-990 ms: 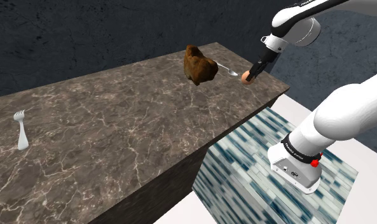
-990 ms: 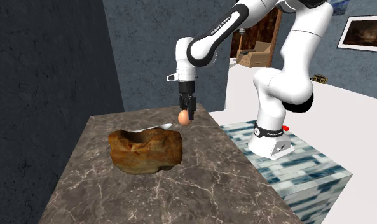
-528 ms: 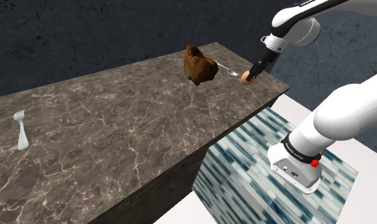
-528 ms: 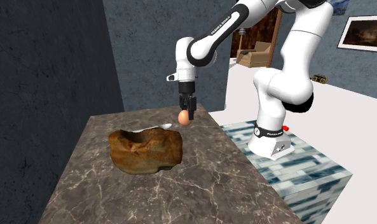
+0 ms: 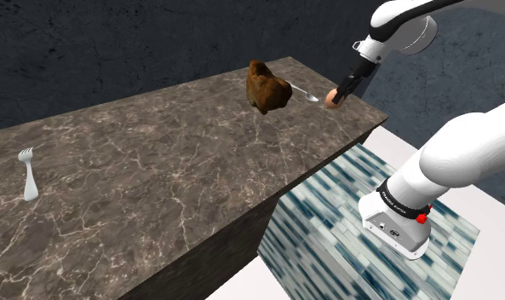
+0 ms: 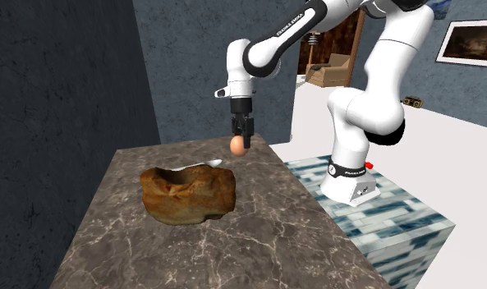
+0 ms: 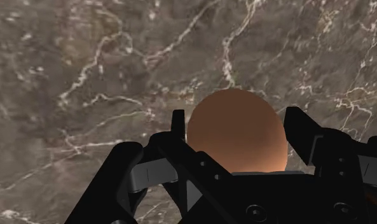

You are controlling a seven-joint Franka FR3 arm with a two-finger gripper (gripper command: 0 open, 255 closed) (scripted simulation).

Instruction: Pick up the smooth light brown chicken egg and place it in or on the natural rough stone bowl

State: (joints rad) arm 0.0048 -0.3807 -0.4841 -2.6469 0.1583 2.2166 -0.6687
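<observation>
My black gripper (image 6: 239,145) is shut on the light brown egg (image 6: 237,145) and holds it a little above the marble counter's far end. The wrist view has the egg (image 7: 236,132) clasped between both fingers (image 7: 178,127), with only veined marble beneath. From the shoulder camera, the egg (image 5: 332,96) hangs near the counter's right corner, to the right of the rough brown stone bowl (image 5: 266,85). The bowl (image 6: 188,193) lies nearer the camera in the second exterior view, in front of the egg and to its left.
A metal spoon (image 5: 304,93) lies between the bowl and the egg. A pale fork (image 5: 28,177) rests at the counter's (image 5: 157,170) far left in the shoulder view. The tiled stand (image 5: 344,230) sits below the counter's right edge.
The gripper has risen a little with the egg still in its grasp. The bowl, spoon and fork have not moved.
</observation>
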